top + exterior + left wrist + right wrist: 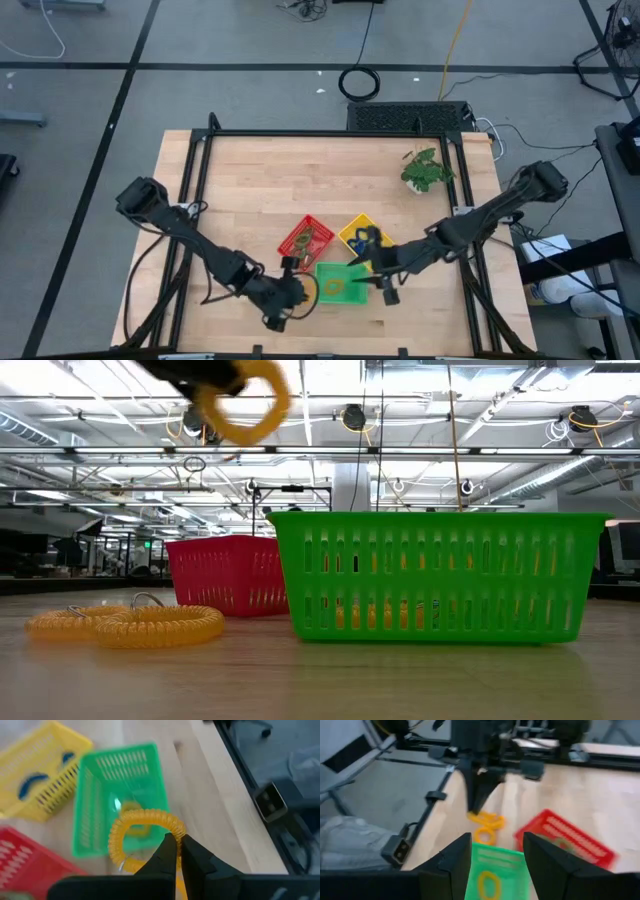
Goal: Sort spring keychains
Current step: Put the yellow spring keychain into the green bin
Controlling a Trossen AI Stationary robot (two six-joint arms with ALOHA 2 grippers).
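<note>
the left hand (178, 849) is pressed together on an orange spring keychain (145, 822), holding it in the air just left of the green tray (342, 283), at the near edge of the surface (260, 190). two more orange keychains (125, 624) lie on the surface below. the right hand (494, 857), spread and holding nothing, hovers over the green tray's right side.

the wooden table (260, 190) stood on a grey floor (250, 40) crossed by dark tape lines, with a coiled black cable (360, 83) lying beyond its far edge. across the room, white ceiling beams (450, 455) and bright strip lights ran overhead, and dim workstations (60, 550) lined the distance.
</note>
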